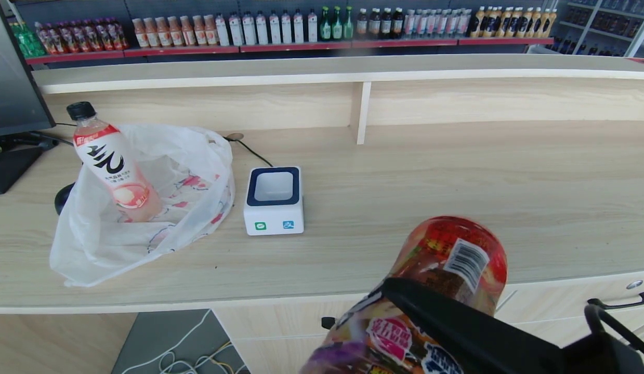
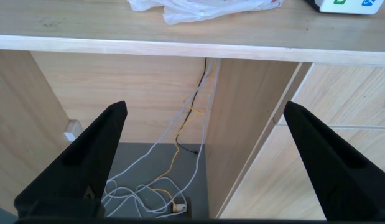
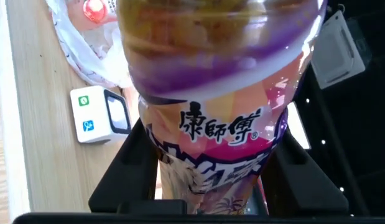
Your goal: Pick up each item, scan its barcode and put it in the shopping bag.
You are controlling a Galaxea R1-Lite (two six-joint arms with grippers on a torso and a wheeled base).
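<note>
Wood-grain counter spans the middle of the head view. White scanner sits centre-left on it, window facing up. Shopping bag lies just left of the scanner, near but seemingly not touching. A pink drink bottle stands tilted in the bag, black cap toward upper left.

Right gripper, lower right of the head view, is clamped on the tea bottle, red-and-purple label, held above the counter's near edge and well apart from the scanner. In the right wrist view a black finger sits on each side of the bottle. Barcode faces up toward the head camera, away from the scanner window.

Left gripper: fingers wide apart, nothing between them, low in front of the counter, loose cables below.

Judgement: one item bagged; second item in hand, scan not yet done. Next move calls for carrying the bottle left over the scanner and rolling it so the barcode faces the window, then on to the bag.
</note>
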